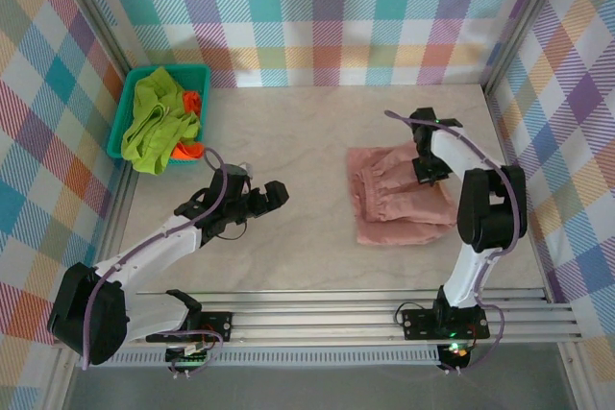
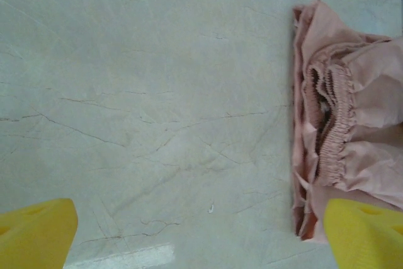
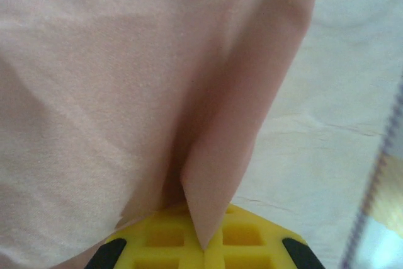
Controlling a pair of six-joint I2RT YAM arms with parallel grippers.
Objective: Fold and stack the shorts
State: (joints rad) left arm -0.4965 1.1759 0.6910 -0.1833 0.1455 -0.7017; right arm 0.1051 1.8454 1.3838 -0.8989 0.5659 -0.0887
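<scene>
The dusty pink shorts lie crumpled on the table right of centre, their elastic waist facing my left gripper. My right gripper is lifting their right edge. Its yellow pads are shut on a pinched fold of the pink cloth. My left gripper hovers open over bare table left of the pink shorts, with nothing between its yellow fingertips. The lime green shorts and the bright orange shorts lie heaped together in the basket at the back left.
The teal mesh basket stands against the left wall. Checked walls close the table at the back and on both sides. An aluminium rail runs along the near edge.
</scene>
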